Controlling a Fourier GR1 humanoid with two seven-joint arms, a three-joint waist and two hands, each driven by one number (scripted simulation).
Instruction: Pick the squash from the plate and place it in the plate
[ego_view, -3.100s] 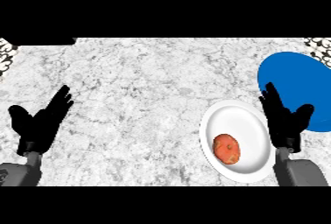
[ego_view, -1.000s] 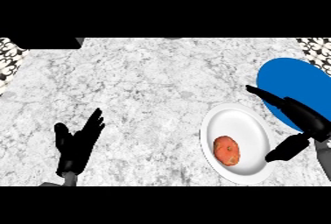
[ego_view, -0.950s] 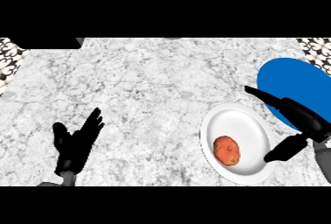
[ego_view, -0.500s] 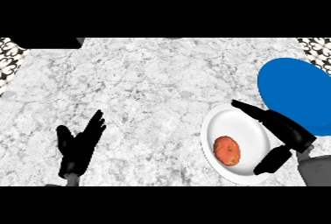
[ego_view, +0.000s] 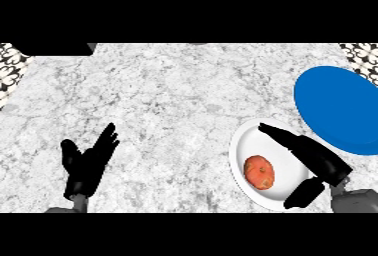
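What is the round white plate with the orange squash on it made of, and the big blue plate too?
The round white plate looks like glazed ceramic: smooth, plain, slightly raised rim. The big blue plate is flat, even and matte, maybe plastic or ceramic; hard to tell. The orange squash looks like real vegetable skin, mottled and bumpy.

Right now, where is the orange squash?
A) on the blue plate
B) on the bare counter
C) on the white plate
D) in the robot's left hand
C: the squash lies on the white plate, with the right hand open over that plate but not holding it; the blue plate has nothing on it, and the left hand is open at the lower left.
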